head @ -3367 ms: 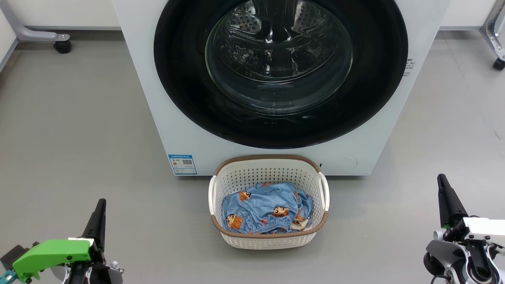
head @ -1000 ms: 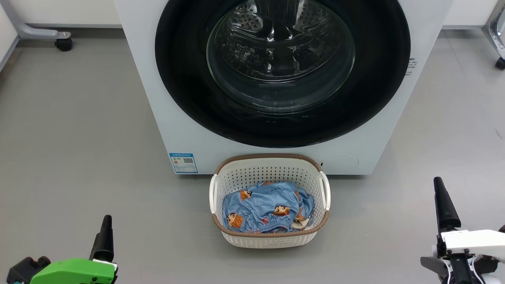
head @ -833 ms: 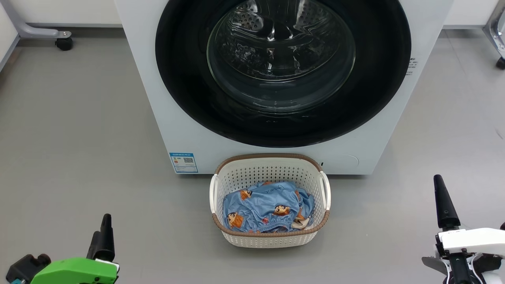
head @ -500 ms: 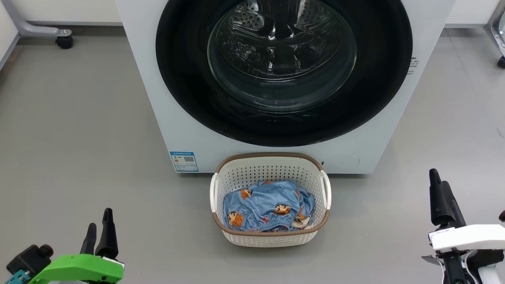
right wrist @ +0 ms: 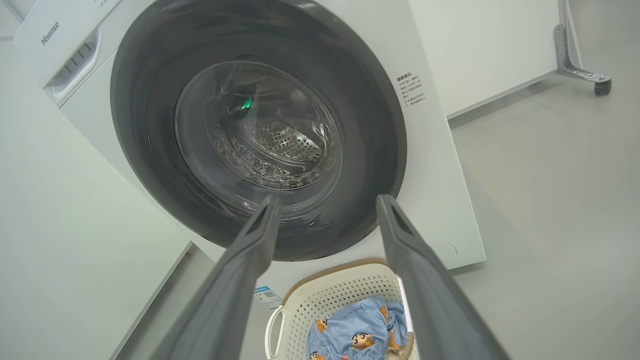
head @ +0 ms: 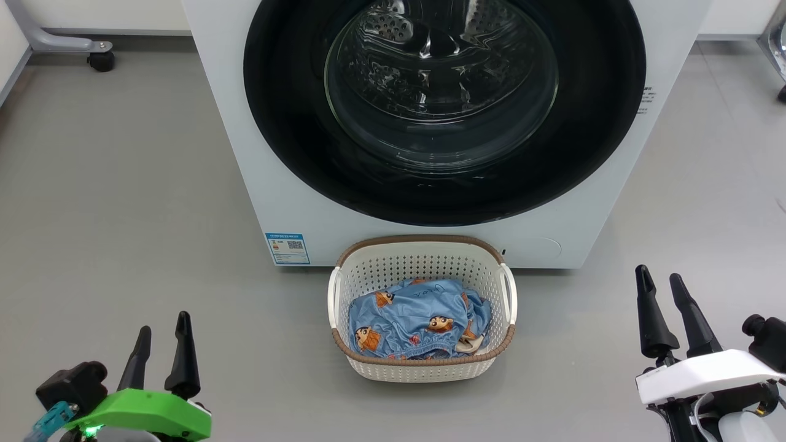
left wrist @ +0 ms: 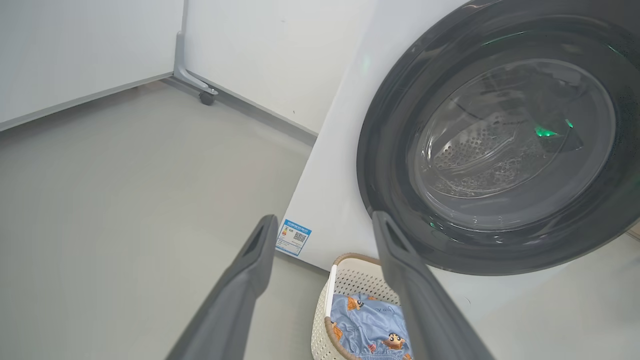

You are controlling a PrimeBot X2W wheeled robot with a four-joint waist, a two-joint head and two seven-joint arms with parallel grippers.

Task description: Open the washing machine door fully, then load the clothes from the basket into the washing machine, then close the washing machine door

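The white washing machine (head: 258,184) stands ahead with its round black-rimmed door (head: 288,123) shut flat against its front; the steel drum shows through the glass. The cream basket (head: 424,261) sits on the floor just before it, holding the light blue clothes (head: 417,319). My left gripper (head: 163,322) is open at the lower left, well left of the basket. My right gripper (head: 660,275) is open at the lower right, equally far from it. The door (left wrist: 390,165), basket (left wrist: 350,272) and clothes (left wrist: 370,325) show between my left fingers (left wrist: 250,270), and the door (right wrist: 145,130) beyond my right gripper (right wrist: 325,200).
Grey floor (head: 123,184) surrounds the machine on both sides. A grey wheeled frame leg (head: 92,52) stands at the far left by the wall, another castor (right wrist: 600,85) at the far right. A blue label (head: 287,247) marks the machine's lower left front.
Both grippers have turned, so that two spread fingers now show on each instead of one edge-on finger. The camera has shifted slightly; door, basket and clothes stay put.
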